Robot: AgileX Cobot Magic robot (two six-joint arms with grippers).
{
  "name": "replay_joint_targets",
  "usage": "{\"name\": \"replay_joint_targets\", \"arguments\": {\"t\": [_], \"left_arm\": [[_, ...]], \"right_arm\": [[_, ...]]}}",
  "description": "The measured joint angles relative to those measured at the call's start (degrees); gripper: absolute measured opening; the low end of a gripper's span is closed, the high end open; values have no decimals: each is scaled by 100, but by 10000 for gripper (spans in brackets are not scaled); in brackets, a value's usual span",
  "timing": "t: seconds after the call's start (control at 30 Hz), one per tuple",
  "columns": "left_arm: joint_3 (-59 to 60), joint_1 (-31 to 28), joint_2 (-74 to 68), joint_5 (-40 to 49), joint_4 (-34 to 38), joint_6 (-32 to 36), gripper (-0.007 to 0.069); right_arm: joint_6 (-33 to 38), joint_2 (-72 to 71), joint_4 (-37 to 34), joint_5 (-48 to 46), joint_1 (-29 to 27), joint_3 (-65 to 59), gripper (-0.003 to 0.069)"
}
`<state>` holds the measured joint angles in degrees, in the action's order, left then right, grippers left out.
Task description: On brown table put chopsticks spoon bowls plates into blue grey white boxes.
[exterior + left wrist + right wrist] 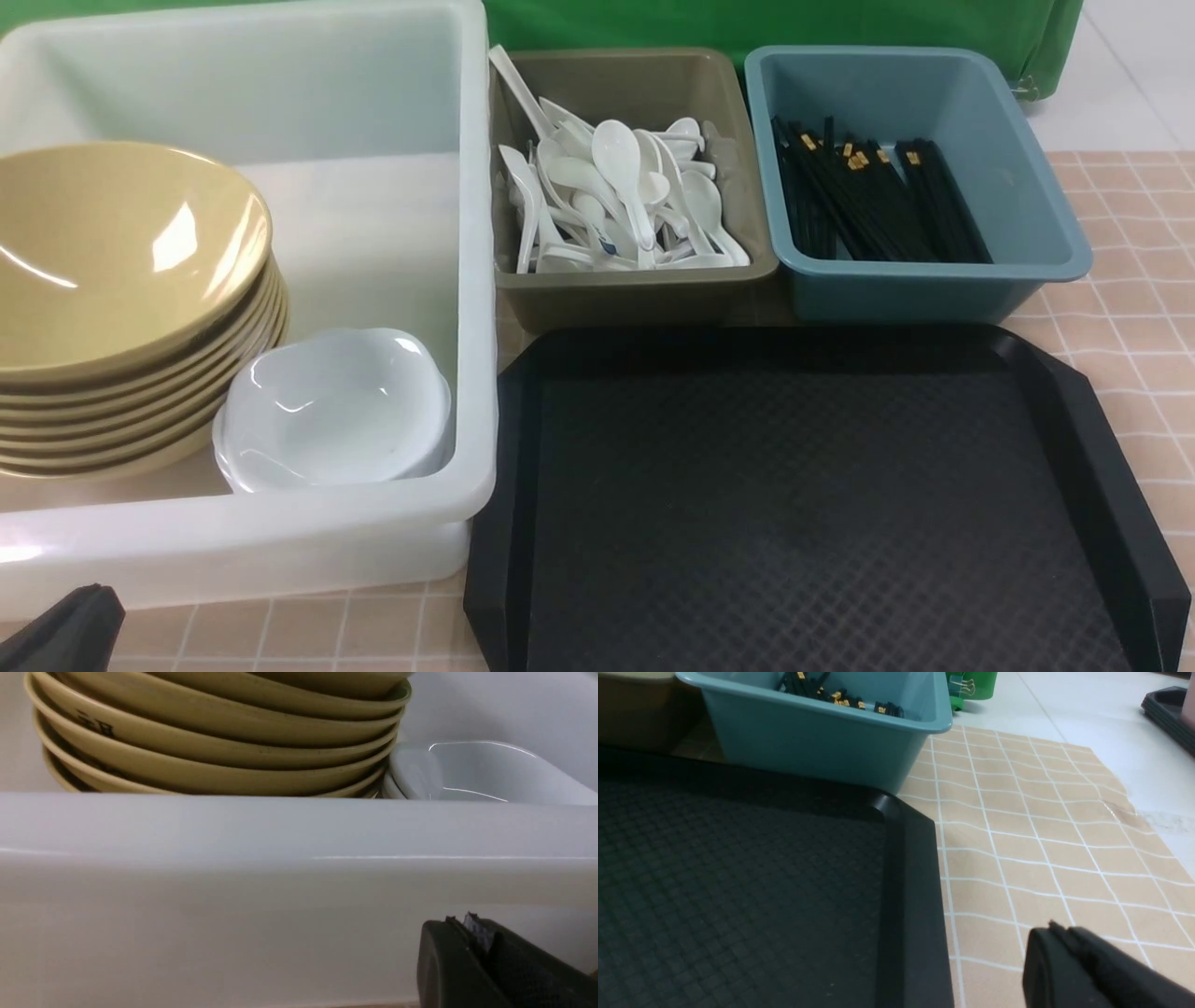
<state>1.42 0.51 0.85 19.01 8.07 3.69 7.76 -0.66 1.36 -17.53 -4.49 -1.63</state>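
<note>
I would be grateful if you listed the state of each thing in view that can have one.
white box: open, partly filled
olive-grey box: open, full of spoons
blue box: open, holding chopsticks
yellow bowls: stacked, top one tilted
white dishes: nested
black tray: empty
left gripper: shut
right gripper: slightly open

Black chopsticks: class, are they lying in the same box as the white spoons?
No, the chopsticks lie in the blue box.
</note>
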Motion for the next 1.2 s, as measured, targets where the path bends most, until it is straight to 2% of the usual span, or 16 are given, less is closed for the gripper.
{"name": "replay_joint_targets", "arguments": {"t": [0.17, 1.2], "left_arm": [[0, 0, 0, 0, -6, 291, 4], [-4, 0, 0, 0, -19, 345, 4]], "right_arm": [[0, 0, 0, 0, 0, 0, 74], [0, 0, 0, 0, 0, 0, 100]]}}
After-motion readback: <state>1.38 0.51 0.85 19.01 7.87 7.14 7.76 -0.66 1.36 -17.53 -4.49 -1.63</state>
